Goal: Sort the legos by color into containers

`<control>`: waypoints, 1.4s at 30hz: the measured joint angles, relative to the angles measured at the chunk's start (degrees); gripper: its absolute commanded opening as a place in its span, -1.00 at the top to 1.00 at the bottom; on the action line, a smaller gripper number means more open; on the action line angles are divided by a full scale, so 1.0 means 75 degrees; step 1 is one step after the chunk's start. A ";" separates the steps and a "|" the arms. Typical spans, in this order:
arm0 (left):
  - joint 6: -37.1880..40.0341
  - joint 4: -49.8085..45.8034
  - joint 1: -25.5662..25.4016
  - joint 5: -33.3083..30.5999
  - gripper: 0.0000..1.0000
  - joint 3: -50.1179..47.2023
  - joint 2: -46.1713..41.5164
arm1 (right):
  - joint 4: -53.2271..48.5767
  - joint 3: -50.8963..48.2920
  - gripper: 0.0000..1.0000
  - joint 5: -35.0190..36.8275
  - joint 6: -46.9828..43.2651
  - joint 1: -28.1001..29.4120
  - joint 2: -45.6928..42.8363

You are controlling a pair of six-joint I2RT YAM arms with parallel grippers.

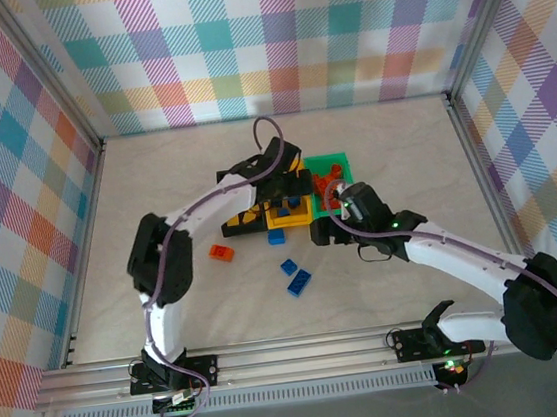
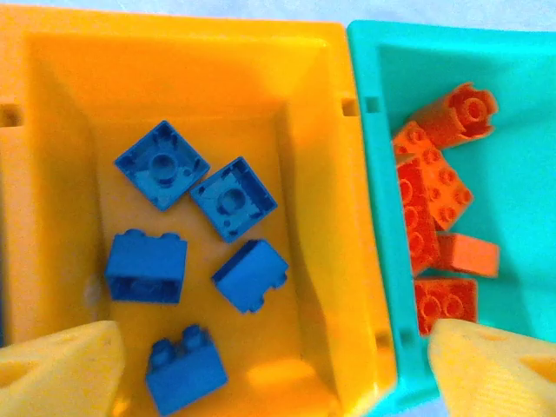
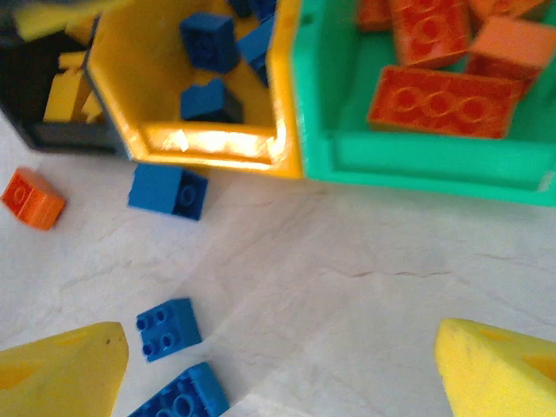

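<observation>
Plastic rectangular bins stand joined, central on the pale table (image 1: 373, 157): yellow bin (image 2: 321, 226) holding blue studded bricks (image 2: 230, 198), green bin (image 2: 521, 174) holding orange-red bricks (image 2: 434, 187). Three loose blue bricks (image 3: 168, 190) and one orange brick (image 3: 32, 198) lie beside them toward its near edge. Left gripper (image 2: 274, 365) and right gripper (image 3: 278, 365) both gape empty.

A pale, faintly veined counter (image 1: 382, 146) is enclosed on three sides by walls (image 1: 279, 37) covered in pastel plaid — pink, teal, yellow, purple — and is bordered at its near edge by a silver metal rail (image 1: 305, 351).
</observation>
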 measured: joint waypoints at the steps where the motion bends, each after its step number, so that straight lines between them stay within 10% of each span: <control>1: -0.0055 0.0087 -0.0003 -0.0003 -1.00 -0.0297 -0.0385 | 0.0038 0.0029 -0.83 0.0023 0.0003 0.0184 0.0134; 21: -0.1638 0.0052 -0.0003 -0.0866 -1.00 -0.8000 -0.9186 | 0.1087 0.2637 -0.71 0.1900 0.0449 0.1999 0.4788; 42: -0.1853 -0.0105 -0.0003 -0.1020 -1.00 -0.8204 -0.9477 | 0.1448 0.2847 0.07 0.2398 0.0446 0.1985 0.5473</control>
